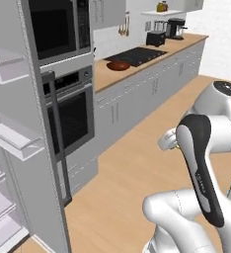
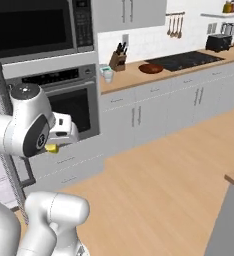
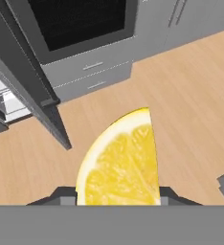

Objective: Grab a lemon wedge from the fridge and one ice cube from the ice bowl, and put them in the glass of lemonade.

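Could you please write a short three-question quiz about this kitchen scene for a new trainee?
1. True or false: the gripper is shut on the lemon wedge.
2. Where does the dark reddish-brown dish stand? A) on the floor B) on the counter beside the black cooktop C) inside the fridge
3. Fill in: the fridge door is ____.

Key: 1 true. 2 B. 3 open; white shelves show in the left base view.
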{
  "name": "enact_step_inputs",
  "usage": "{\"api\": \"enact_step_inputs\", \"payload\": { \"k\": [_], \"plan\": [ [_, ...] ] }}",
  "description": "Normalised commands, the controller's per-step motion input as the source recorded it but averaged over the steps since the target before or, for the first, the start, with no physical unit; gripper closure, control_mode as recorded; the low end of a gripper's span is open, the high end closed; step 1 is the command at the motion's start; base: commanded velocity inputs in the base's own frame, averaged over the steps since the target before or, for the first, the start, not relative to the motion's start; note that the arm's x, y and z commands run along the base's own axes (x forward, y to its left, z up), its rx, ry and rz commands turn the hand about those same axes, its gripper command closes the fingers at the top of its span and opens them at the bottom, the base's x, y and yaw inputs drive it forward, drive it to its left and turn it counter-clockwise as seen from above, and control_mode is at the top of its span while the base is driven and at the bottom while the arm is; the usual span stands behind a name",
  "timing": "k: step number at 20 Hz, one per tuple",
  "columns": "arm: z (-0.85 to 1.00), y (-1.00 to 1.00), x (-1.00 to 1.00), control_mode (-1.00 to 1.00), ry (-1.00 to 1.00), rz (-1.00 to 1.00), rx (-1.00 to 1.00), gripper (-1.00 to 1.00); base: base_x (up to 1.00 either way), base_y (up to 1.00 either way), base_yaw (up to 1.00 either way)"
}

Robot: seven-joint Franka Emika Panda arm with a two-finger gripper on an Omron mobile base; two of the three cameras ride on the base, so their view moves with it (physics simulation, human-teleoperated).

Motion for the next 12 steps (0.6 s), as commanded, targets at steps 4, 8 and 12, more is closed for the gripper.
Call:
{"api": "enact_step_inputs", "payload": {
  "k": [4,8,12],
  "plan": [
    [0.00,0.00,0.00,1.00,0.00,0.00,0.00,1.00,1.00,0.09,0.02],
    [0.00,0.00,0.00,1.00,0.00,0.00,0.00,1.00,1.00,-0.17,0.00],
    [0.00,0.00,0.00,1.00,0.00,0.00,0.00,1.00,1.00,-0.38,0.03]
  ]
}}
